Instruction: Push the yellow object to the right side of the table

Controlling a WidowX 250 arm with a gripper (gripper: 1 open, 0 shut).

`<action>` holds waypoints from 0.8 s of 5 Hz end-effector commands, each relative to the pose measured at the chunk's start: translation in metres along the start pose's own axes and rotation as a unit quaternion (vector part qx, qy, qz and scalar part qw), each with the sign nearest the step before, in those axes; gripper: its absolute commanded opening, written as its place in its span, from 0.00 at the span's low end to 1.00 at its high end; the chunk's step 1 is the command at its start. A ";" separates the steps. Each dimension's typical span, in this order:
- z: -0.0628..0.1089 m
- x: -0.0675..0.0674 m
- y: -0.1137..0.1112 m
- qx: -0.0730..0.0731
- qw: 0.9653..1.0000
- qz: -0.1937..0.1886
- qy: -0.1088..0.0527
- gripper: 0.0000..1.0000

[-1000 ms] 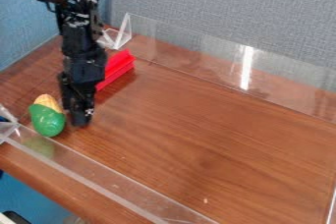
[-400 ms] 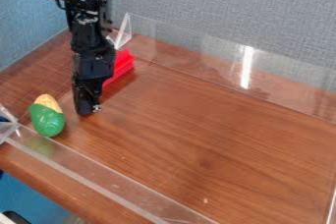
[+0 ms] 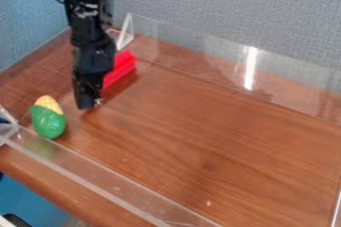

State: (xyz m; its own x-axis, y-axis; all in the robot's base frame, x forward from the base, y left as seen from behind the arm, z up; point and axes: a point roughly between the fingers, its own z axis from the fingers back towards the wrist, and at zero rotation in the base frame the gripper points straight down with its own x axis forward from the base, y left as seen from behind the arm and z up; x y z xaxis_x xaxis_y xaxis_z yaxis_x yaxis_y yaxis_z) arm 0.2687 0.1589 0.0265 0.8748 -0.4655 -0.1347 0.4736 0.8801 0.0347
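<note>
Standing shut and empty, the gripper (image 3: 88,100) hangs tip-down over the table (image 3: 226,141), just in front of the red block (image 3: 119,70). A second ago it sat beside the yellow object (image 3: 48,117) with its jaws partly open; since then it has closed and drawn up and away toward the block. The toy lies in the same spot near the left wall, apart from the fingers. Judgement: no push made yet; closed tip suits pushing.

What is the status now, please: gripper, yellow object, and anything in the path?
Gripper shut, empty, pointing down at table. Yellow object at left side, apart from gripper, not yet pushed. Red block behind gripper; nothing on the path rightward.
</note>
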 end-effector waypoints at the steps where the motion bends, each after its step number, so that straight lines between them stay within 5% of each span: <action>1: 0.015 -0.001 0.016 0.018 0.999 0.022 -0.018 0.00; 4: 0.018 -0.023 0.011 0.024 0.998 0.049 -0.034 0.00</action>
State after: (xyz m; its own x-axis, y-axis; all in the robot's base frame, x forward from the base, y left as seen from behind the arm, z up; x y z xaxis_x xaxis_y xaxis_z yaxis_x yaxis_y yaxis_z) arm 0.2505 0.1731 0.0283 0.9155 -0.3901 -0.0989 0.3953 0.9177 0.0393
